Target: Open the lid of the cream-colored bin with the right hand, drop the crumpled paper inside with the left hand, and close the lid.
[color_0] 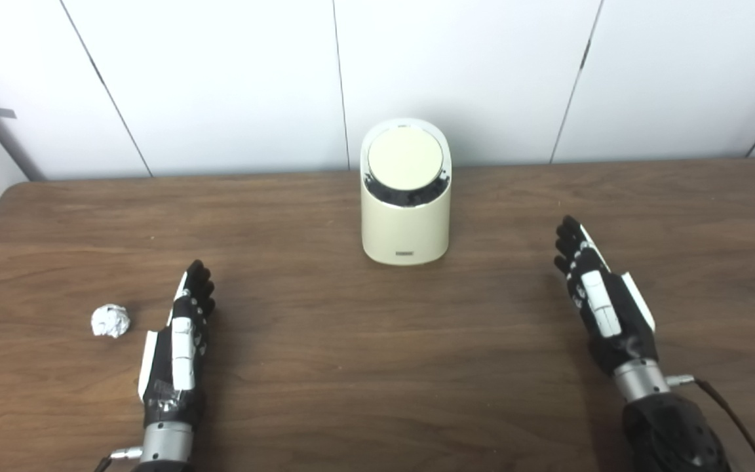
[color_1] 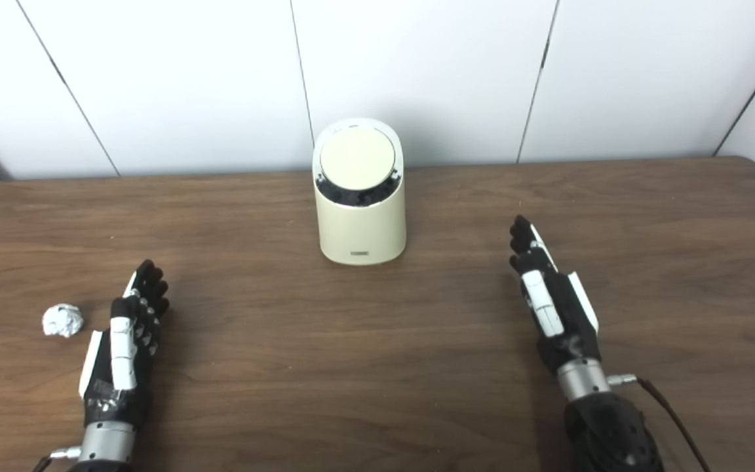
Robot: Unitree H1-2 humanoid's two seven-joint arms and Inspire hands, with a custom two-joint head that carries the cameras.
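Wooden table [color_0: 377, 367]: one cream bin [color_0: 406, 226], lid [color_0: 406, 158] closed; one paper ball [color_0: 111, 320]; left hand [color_0: 181, 341], right hand [color_0: 603, 305] fingers extended, empty.

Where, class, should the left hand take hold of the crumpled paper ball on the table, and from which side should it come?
Probably from above, fingers closing around the ball's middle. The crumpled paper is a small, roundish wad lying free on the table, with no handle or edge to favour. It sits just outside the open left hand, so a short sideways shift, then a downward pinch, should suit.
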